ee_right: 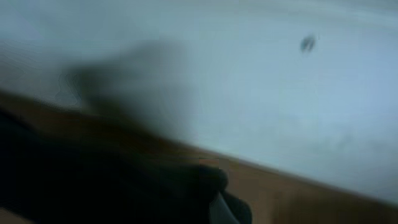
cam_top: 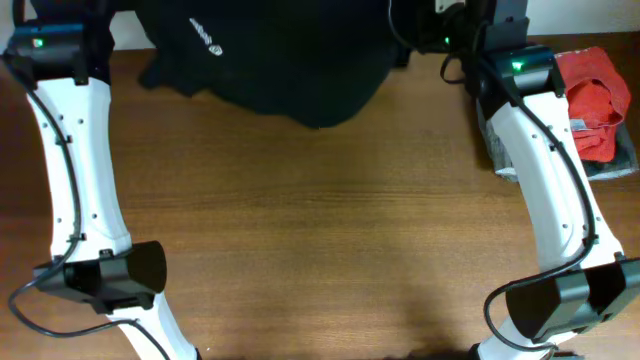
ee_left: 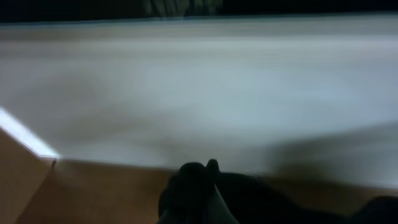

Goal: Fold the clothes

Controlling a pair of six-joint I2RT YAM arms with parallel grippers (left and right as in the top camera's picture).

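Observation:
The clothes are one large black garment (cam_top: 285, 60) with a small white logo print (cam_top: 203, 33), held up in the air between my grippers, well above the far edge of the wooden table. Both arms reach to that far edge. In the blurred left wrist view my left gripper (ee_left: 198, 171) has its fingertips together, with black cloth (ee_left: 261, 199) pinched between and beside them. In the blurred right wrist view my right gripper (ee_right: 214, 186) is wrapped in the black cloth (ee_right: 93, 186) and looks shut on it. In the overhead view my left fingers are out of frame and my right fingers are at the top edge by the dark garment.
A red shirt (cam_top: 595, 100) lies on a grey folded garment (cam_top: 625, 155) at the far right, beside the right arm (cam_top: 545, 160). The left arm (cam_top: 75, 160) runs along the left side. A pale wall (ee_left: 199, 87) stands behind the table.

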